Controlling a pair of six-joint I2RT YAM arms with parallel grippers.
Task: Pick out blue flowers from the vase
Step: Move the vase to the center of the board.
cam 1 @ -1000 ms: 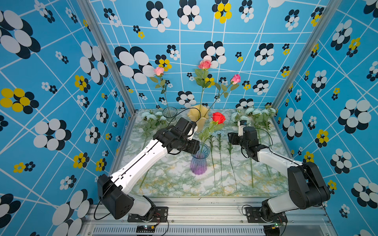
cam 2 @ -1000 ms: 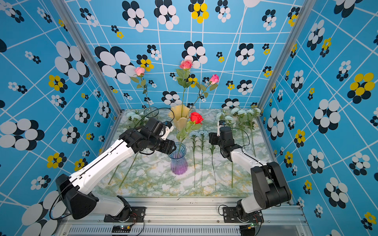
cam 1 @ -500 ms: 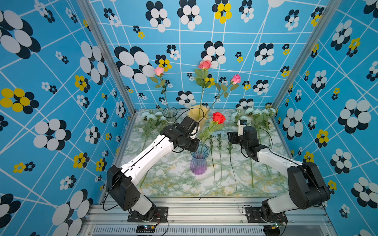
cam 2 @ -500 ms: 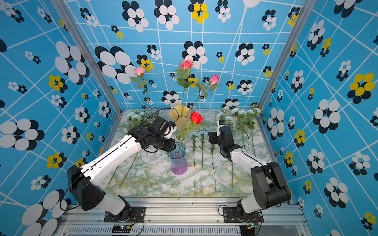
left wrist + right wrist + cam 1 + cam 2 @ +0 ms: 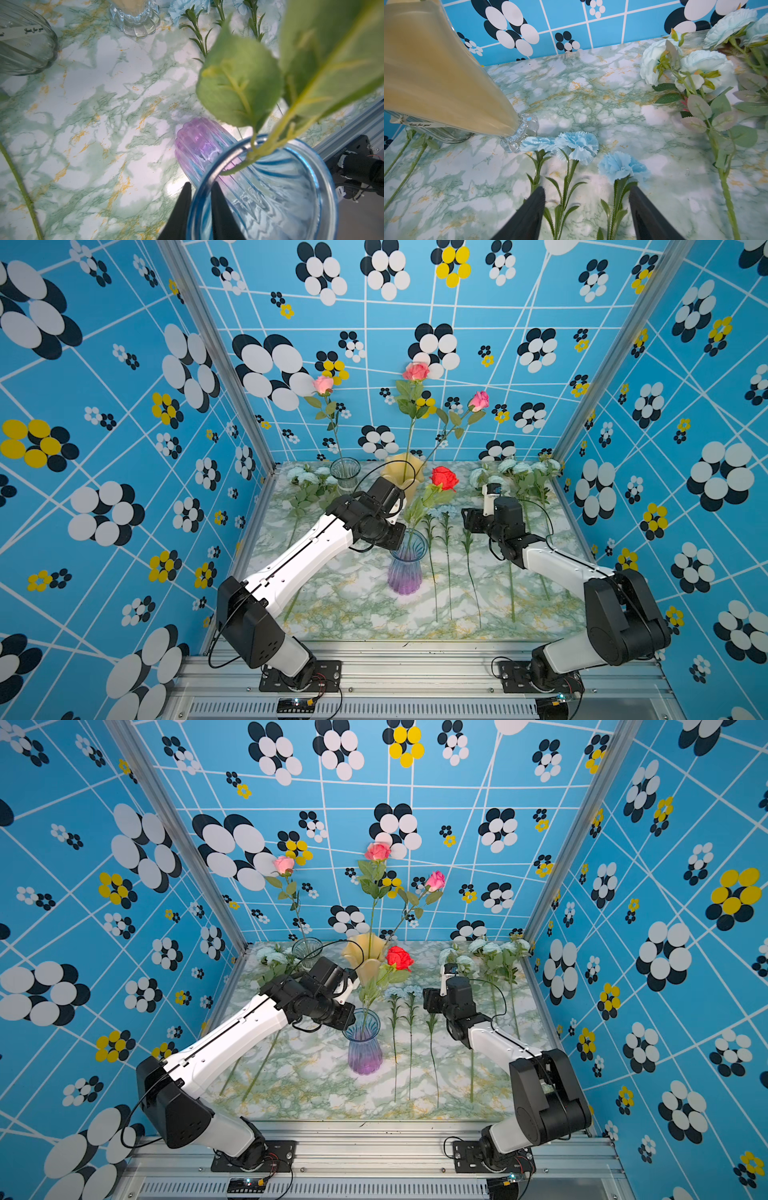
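While the left gripper (image 5: 201,184) is straddling the rim of the ribbed glass vase (image 5: 405,572), blue at its flared mouth and shading to purple at the base, its black tapered jaws are standing narrow. One is outside and one inside, and they are pinching the thin glass wall between them. A red rose (image 5: 444,477) on a green stem is standing in this vase, with its broad, felt-like green leaves (image 5: 239,87) hanging just above the mouth.

The right gripper (image 5: 586,188) is hovering with its jaws wide apart and is holding nothing. Below it, three pale blue ruffled carnations (image 5: 577,145) are lying side by side on the green-veined, marble-patterned tabletop (image 5: 353,593), outside the vase and between it and the right arm. Large mint-blue peony sprays (image 5: 704,66) with matte serrated leaves are lying along the far right of the tabletop. In both top views, further peony sprays (image 5: 307,477) are lying at its far left.
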